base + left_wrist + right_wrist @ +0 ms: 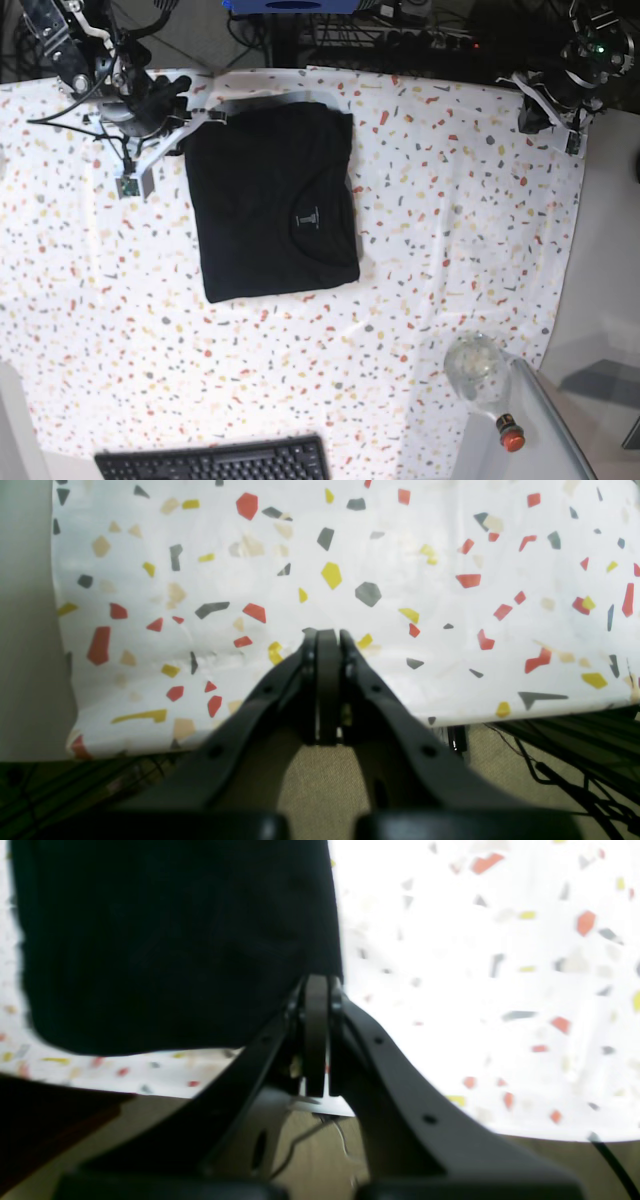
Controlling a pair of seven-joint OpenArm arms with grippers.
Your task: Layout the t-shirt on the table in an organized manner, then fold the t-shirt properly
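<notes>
A black t-shirt [275, 200] lies folded into a neat rectangle on the speckled table [450, 220]. Both grippers are closed and empty: the right gripper [316, 982] at the shirt's corner, the left gripper [325, 632] well apart from it.

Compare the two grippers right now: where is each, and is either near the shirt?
The right gripper sits by a corner of the folded black t-shirt; the left gripper is over bare speckled table, no shirt in its view. In the base view the right gripper is at the table's far left corner beside the shirt, the left at the far right corner, well away. Shared: both are shut and hold nothing.
</notes>
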